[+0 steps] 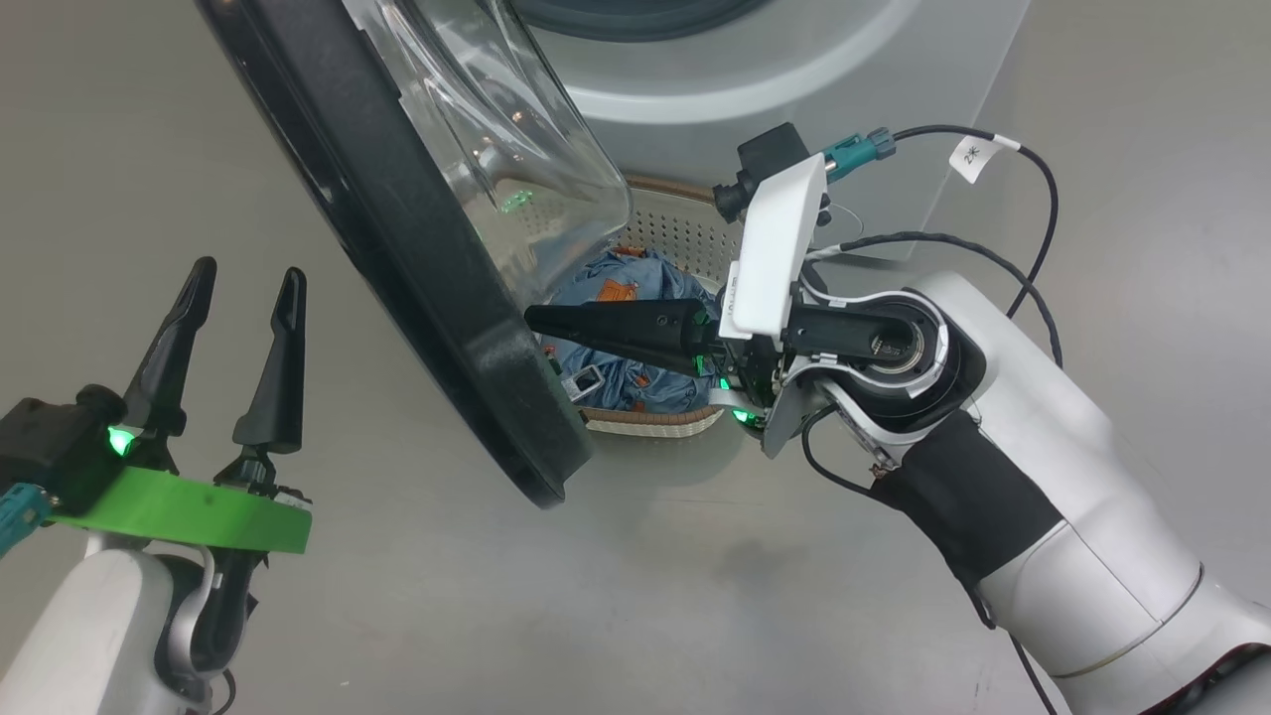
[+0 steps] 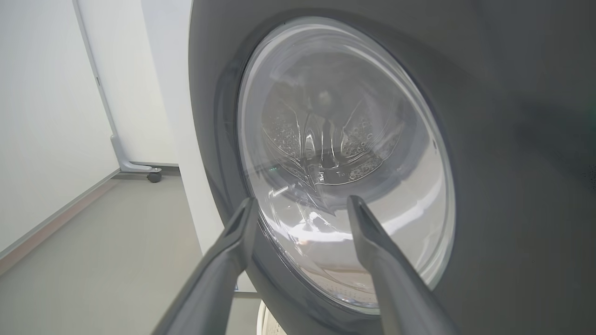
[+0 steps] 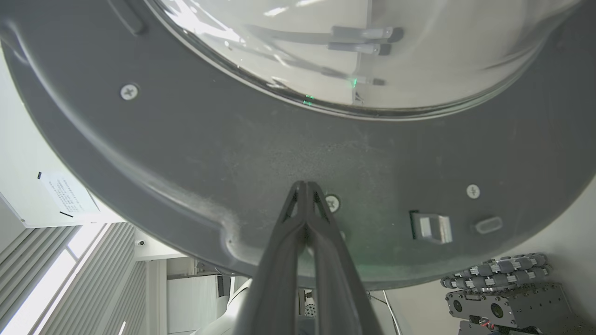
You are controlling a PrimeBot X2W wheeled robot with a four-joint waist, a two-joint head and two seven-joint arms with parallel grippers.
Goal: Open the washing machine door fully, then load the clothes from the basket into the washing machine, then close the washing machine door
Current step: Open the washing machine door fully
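White forearm (image 1: 1092, 566), black sleeve (image 1: 978, 497) (green bracket (image 1: 189, 513)).

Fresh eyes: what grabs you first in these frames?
The washing machine door, black-rimmed with a bulging glass bowl, stands open across the head view's centre. The right gripper, fingers shut, points at its inner rim, over the blue clothes in the basket. The left gripper hovers open at lower left.
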